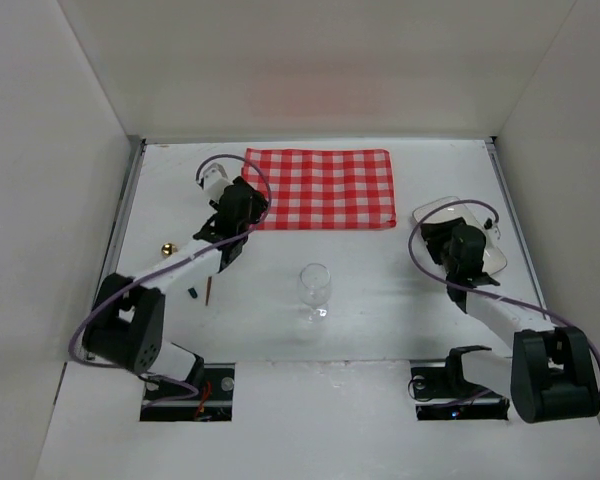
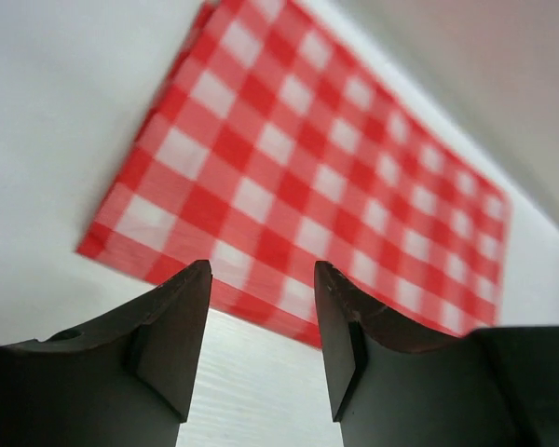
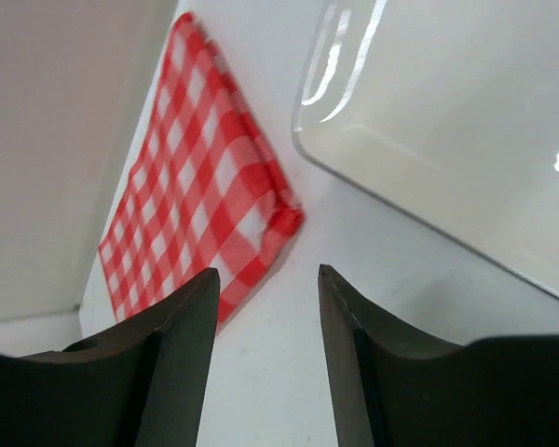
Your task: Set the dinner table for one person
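- The dinner table [image 1: 380,300] fills the floor of the walled workspace; both arm bases sit at its near edge.
- A red-and-white checked cloth [image 1: 325,188] lies flat at the far middle of the tabletop.
- A white plate [image 3: 447,121] rests on the bare table to the right of the cloth, apart from it.
- A clear wine glass [image 1: 315,288] stands upright near the middle, nearer than the cloth.
- Small items lie at the left: a gold piece [image 1: 167,247] and a dark piece [image 1: 193,292], possibly cutlery, too small to tell.
- The left gripper [image 2: 261,279] hovers by the cloth's near left corner, jaws parted and empty.
- The right gripper [image 3: 265,279] hangs beside the plate's edge, jaws likewise released.
- The setting looks barely begun: the cloth is down, while plate, glass and small items are not yet placed on it.
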